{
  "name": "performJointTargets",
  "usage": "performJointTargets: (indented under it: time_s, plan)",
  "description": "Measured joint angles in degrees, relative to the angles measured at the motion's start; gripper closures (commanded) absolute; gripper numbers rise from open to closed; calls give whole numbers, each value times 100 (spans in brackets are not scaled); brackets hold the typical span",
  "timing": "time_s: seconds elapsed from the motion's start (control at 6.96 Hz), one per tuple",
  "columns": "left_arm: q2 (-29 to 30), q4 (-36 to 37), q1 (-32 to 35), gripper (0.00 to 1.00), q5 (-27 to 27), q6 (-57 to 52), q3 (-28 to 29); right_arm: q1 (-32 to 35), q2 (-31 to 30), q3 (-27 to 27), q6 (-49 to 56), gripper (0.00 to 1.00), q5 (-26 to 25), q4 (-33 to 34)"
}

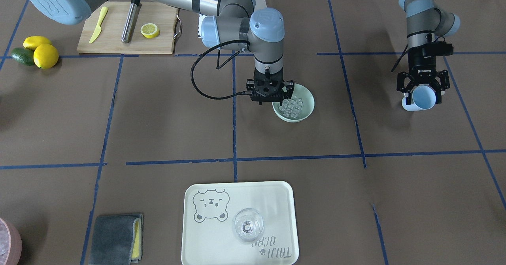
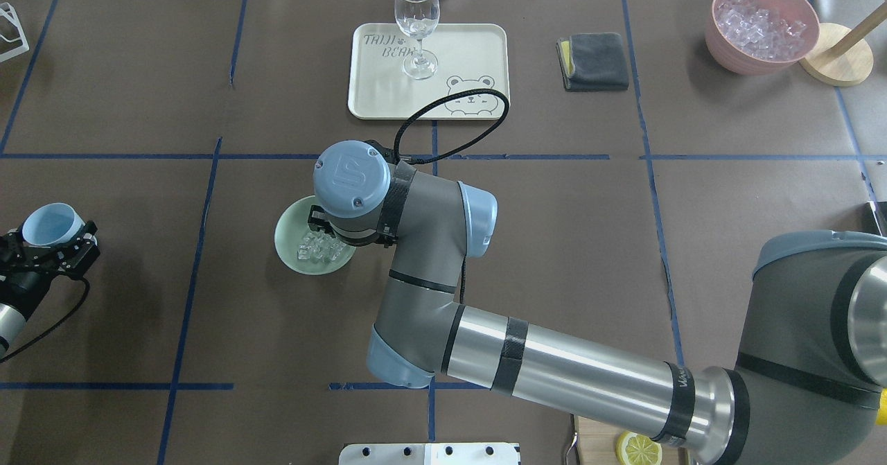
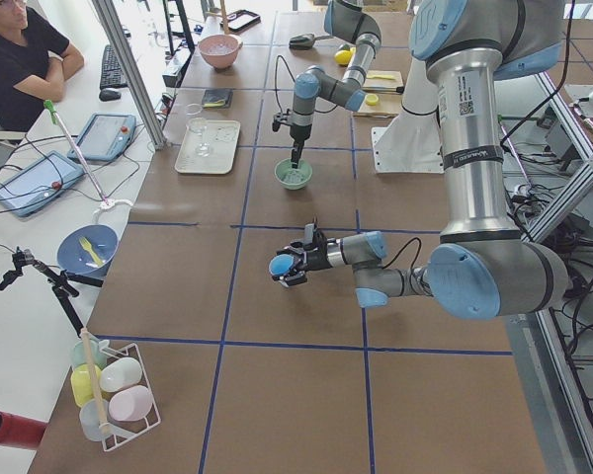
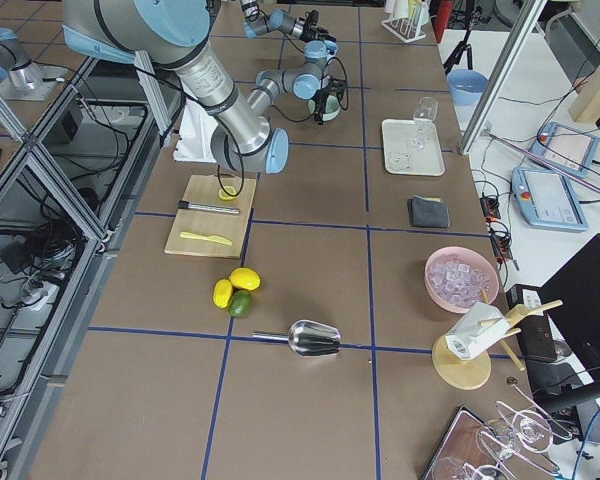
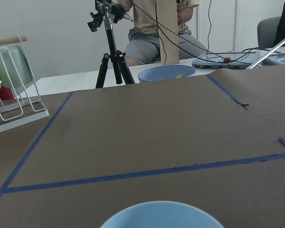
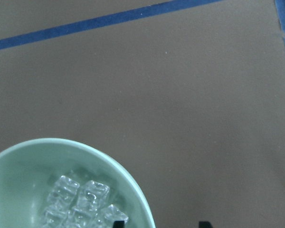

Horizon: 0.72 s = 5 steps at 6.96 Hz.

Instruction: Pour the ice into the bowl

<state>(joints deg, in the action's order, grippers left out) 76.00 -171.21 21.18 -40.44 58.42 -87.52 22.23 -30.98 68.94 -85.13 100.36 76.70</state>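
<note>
Straddling the mint-green bowl (image 1: 293, 106) rim at 9 o'clock, the right gripper (image 1: 270, 96) gapes empty; ice (image 1: 290, 107) rests inside. Closing carelessly could tip it. The left gripper (image 1: 422, 95) is open around the blue cup (image 1: 423, 98).

Two lemons (image 1: 40, 49), one avocado (image 1: 22, 56)

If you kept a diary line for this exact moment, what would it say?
ice: in mint bowl | left gripper: open around blue cup, empty | right gripper: at bowl rim, state unclear
</note>
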Motion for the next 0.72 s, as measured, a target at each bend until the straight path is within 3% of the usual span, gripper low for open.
performJointTargets:
  time_s: [0.43, 0.72]
  plan:
    - [-8, 13, 672, 0, -560, -747, -396, -51, -2, -96, -15, 100, -93, -401]
    - [5, 64, 1512, 0, -1402, -1643, -746, 144, -27, 270, -29, 100, 150, -381]
